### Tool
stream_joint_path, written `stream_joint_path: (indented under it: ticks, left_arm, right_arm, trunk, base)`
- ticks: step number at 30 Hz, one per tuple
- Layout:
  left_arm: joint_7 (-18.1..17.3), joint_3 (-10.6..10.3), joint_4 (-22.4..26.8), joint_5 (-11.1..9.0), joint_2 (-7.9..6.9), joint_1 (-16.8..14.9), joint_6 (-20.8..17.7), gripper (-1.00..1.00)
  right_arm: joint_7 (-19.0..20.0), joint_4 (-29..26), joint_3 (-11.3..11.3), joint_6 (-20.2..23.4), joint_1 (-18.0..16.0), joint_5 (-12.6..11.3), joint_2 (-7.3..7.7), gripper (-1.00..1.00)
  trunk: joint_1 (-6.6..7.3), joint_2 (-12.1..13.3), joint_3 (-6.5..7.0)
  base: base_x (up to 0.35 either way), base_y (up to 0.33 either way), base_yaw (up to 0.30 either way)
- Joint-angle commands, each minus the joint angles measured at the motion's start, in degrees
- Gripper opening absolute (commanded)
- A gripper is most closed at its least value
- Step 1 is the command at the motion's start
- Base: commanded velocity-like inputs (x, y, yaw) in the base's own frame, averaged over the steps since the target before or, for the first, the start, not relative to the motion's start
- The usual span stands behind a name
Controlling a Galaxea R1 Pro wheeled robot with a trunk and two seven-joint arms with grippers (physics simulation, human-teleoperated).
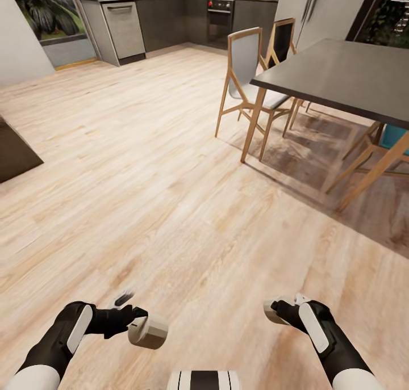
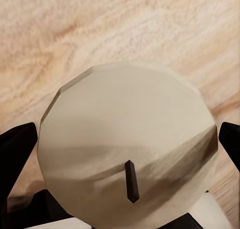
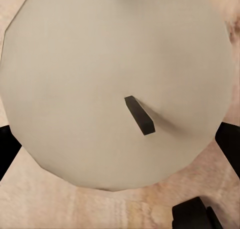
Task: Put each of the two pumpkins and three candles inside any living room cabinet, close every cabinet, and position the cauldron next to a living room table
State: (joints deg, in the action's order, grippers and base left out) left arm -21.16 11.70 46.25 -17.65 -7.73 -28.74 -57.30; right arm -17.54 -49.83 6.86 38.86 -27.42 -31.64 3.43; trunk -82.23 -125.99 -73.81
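Observation:
My left gripper is shut on a squat beige candle, held low over the wooden floor. In the left wrist view the candle's flat round top with its short dark wick sits between the two black fingers. My right gripper is shut on a second beige candle. The right wrist view has that candle's top and wick up close, with dark fingers at both sides.
A dark dining table on wooden legs stands at the right, with wooden chairs tucked around it. A dark low furniture corner juts in at the left edge. Kitchen units and an oven line the far wall. Light wood floor spreads ahead.

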Motion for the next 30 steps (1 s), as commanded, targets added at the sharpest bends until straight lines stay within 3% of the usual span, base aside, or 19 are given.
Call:
stream_joint_path:
  ticks: [1, 8, 17, 30]
  left_arm:
    - [0.0, 0.0, 0.0, 0.0, 0.0, 0.0, 0.0, -1.0]
    - [0.0, 0.0, 0.0, 0.1, 0.0, 0.0, 0.0, -1.0]
    - [-0.3, 0.1, 0.0, 0.0, 0.0, 0.0, 0.0, -1.0]
    - [-0.5, 0.0, 0.0, -0.1, 0.0, 0.0, 0.0, -1.0]
  right_arm:
    - [0.0, 0.0, 0.0, 0.0, 0.0, 0.0, 0.0, -1.0]
    - [0.0, 0.0, -0.1, 0.0, 0.0, 0.0, -0.02, -1.0]
    - [0.1, 0.0, -0.3, -0.1, 0.0, 0.3, 0.0, -1.0]
    - [-0.1, 0.0, -0.4, 0.0, 0.0, 0.6, -0.07, -1.0]
  trunk:
    - [0.0, 0.0, -0.08]
    - [0.0, 0.0, -0.6]
    - [0.0, 0.0, -0.79]
    - [0.0, 0.0, -0.79]
  base:
    - [0.0, 0.0, 0.177]
    - [0.03, 0.0, 0.172]
    - [0.251, 0.041, 0.064]
    - [0.024, 0.004, 0.272]
